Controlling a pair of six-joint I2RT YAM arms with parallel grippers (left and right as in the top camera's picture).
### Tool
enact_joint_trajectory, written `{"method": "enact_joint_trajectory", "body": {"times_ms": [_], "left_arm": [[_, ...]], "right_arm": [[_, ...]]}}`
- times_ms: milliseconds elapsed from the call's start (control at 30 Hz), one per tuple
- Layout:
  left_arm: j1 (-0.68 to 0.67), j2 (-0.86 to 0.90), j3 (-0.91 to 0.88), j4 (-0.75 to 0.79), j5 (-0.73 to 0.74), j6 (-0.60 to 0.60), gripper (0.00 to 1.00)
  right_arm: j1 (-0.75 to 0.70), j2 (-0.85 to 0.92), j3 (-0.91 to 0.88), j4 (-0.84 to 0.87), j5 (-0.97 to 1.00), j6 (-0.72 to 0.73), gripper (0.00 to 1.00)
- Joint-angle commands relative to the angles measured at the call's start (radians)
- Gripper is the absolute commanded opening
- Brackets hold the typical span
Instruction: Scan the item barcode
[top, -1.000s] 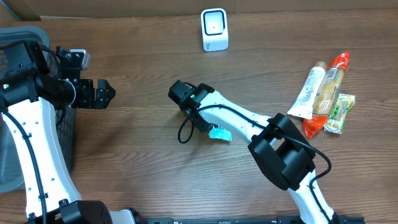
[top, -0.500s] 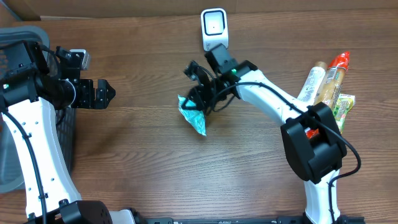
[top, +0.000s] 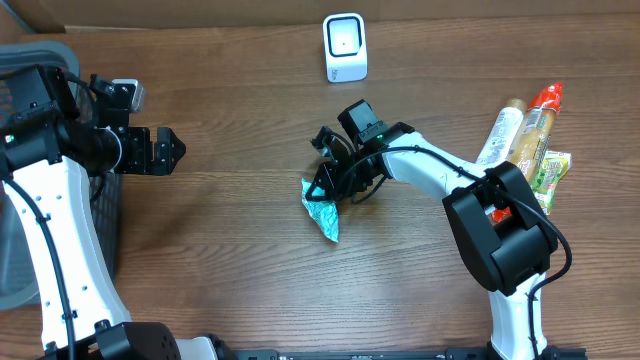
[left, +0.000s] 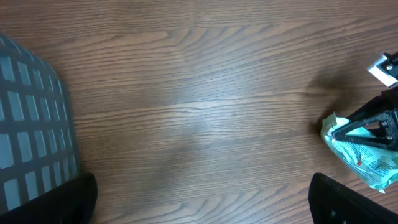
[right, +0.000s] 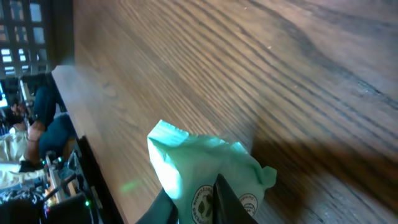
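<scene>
Packet (top: 322, 212) of crinkled green foil, pinched by its top corner in the right pincer (top: 335, 182); half a second back it hung over the middle of the desk, well short of the white scanner (top: 345, 47), now it sits lower, further from the scanner, near the desk (top: 230, 250); the barcode pass looks still to come or due a retry; packet soft, creased, pillow-shaped; scanner a smooth rounded box; desk matte wood grain; left pincer (top: 165, 150), well left of the scanner, gapes wide, grasping nothing.

Matt wood grain on the table (top: 220, 250) — crinkled, glossy film on the green packet (top: 322, 212); smooth white plastic on the scanner (top: 345, 47).
</scene>
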Motion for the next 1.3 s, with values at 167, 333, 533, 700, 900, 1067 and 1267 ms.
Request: {"method": "enact_joint_trajectory", "body": {"times_ms": [167,333,533,700,900,1067,1267], "left_arm": [[-0.006,0.006,0.0,0.003,0.011,0.023,1.0],[-0.006,0.006,0.0,0.003,0.011,0.023,0.99],[-0.006,0.006,0.0,0.003,0.011,0.022,1.0],[-0.006,0.006,0.0,0.003,0.011,0.022,0.99],[-0.006,0.006,0.0,0.003,0.011,0.023,1.0],[-0.006,0.006,0.0,0.003,0.011,0.023,1.0],[-0.006,0.006,0.0,0.003,0.011,0.022,1.0]], "right_arm": [[-0.033,-0.016,-0.014,-0.028,0.159,0.074,0.24],[-0.08,-0.016,-0.014,-0.064,0.16,0.074,0.35],[-0.127,-0.017,-0.013,-0.104,0.162,0.046,0.7],[-0.158,-0.02,0.008,-0.152,0.22,0.046,1.0],[-0.156,-0.066,0.131,-0.32,0.388,0.001,1.0],[-0.085,-0.15,0.197,-0.44,0.502,0.075,1.0],[0.071,-0.155,0.179,-0.442,0.533,0.27,1.0]]}}
